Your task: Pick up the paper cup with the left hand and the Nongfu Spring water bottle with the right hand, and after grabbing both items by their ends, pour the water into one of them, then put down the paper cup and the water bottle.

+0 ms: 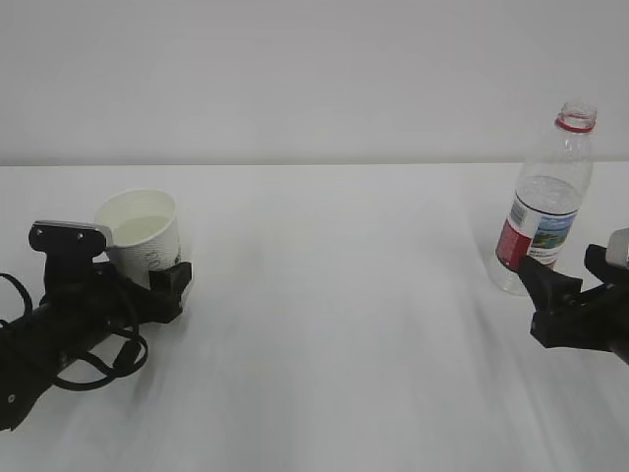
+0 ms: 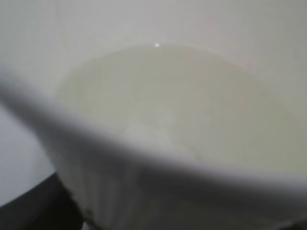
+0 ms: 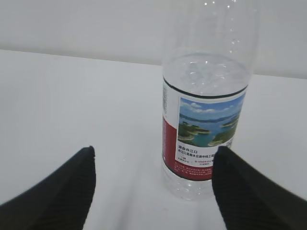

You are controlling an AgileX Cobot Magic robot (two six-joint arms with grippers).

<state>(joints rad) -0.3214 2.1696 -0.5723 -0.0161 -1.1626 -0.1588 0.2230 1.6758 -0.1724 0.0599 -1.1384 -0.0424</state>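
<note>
Bottle (image 1: pixel 546 211) upright, neck up; cup (image 1: pixel 143 231) upright, mouth up. Both hands' fingers spread, holding nothing.

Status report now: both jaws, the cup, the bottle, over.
Left gripper open, jaws around paper cup, water inside. Right gripper open, Nongfu Spring water bottle upright just ahead, uncapped. Nothing in the way.

White paper cup (image 1: pixel 145 236), grey printed marks; clear bottle (image 1: pixel 543 202), red neck ring, red-white landscape label.
</note>
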